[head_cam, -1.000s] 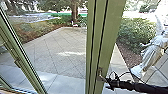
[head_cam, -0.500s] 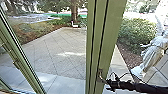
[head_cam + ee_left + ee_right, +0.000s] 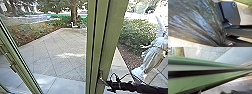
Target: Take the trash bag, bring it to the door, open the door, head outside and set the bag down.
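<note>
In the head view my right gripper (image 3: 106,83) is at the metal handle (image 3: 100,75) on the green door frame (image 3: 106,37); whether it touches the handle I cannot tell. Green door framing (image 3: 193,82) crosses the right wrist view at close range. A dark, shiny trash bag (image 3: 196,23) shows large in the left wrist view, its plastic gathered into narrow folds where my left gripper (image 3: 224,43) is shut on it.
Another green frame (image 3: 17,60) slants along the left. Beyond the glass are a paved yard (image 3: 60,47), a tree trunk (image 3: 74,11) and planted beds. A pale statue (image 3: 152,53) and a bush (image 3: 136,32) stand on the right.
The left green frame appears slightly further left, and the middle frame's upper part reaches a little further right. The right arm keeps its place by the handle.
</note>
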